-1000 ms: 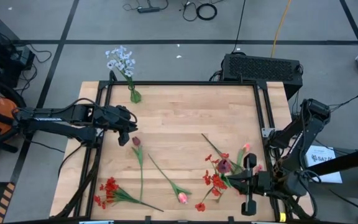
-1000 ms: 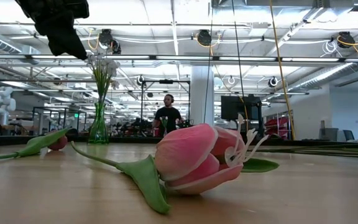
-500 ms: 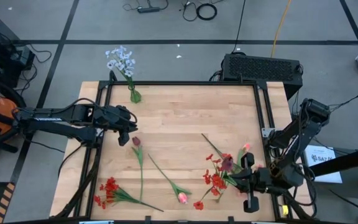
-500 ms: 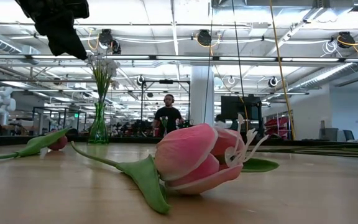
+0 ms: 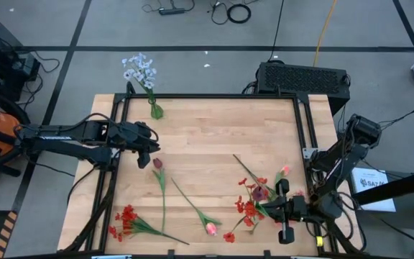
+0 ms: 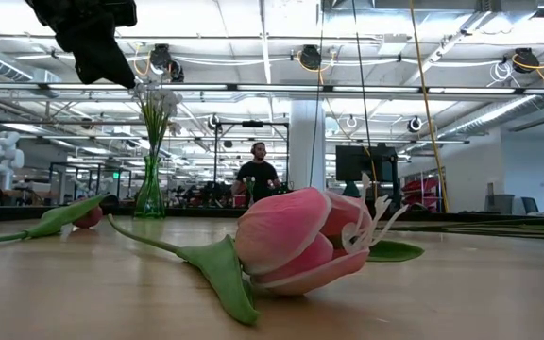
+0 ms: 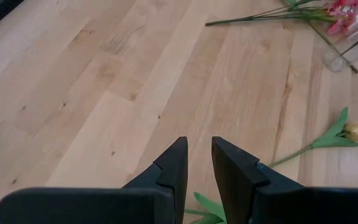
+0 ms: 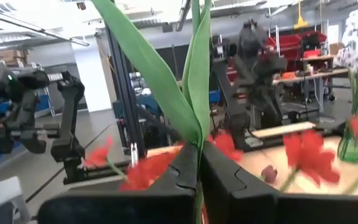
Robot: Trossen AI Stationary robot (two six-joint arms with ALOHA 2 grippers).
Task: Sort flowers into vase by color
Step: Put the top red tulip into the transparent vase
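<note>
A white sprig (image 5: 139, 68) stands in a green vase (image 5: 154, 110) at the table's far left edge. A dark red tulip (image 5: 157, 164), a pink tulip (image 5: 210, 229) and a red cluster (image 5: 124, 218) lie flat on the wood. My left gripper (image 5: 144, 152) hovers open above the table beside the dark red tulip, with nothing between its fingers (image 7: 179, 162). My right gripper (image 5: 268, 209) is at the near right, shut on a green flower stem (image 8: 197, 93). Red blooms (image 5: 249, 208) sit around its fingertips; which bloom the stem bears I cannot tell. My right gripper pinches a thin green stem (image 8: 198, 134) between its two fingers, just below where two long leaves (image 8: 148, 68) branch off. The fingers come roughly level from the table's right side, lying across the stem. The gripper's body hides the stem below the hold.
Pink blooms (image 5: 284, 171) and a long green stem (image 5: 244, 167) lie just beyond the right gripper, beside a clear glass vessel (image 7: 337, 57). A black box (image 5: 304, 78) stands behind the far edge. The middle and far right of the wood are bare. A person (image 6: 256, 178) stands far behind the table.
My right gripper has sunk toward the table and shifted slightly toward the left edge, staying shut on the stem; the red blooms at its tips stayed about where they were. The left arm kept still.
</note>
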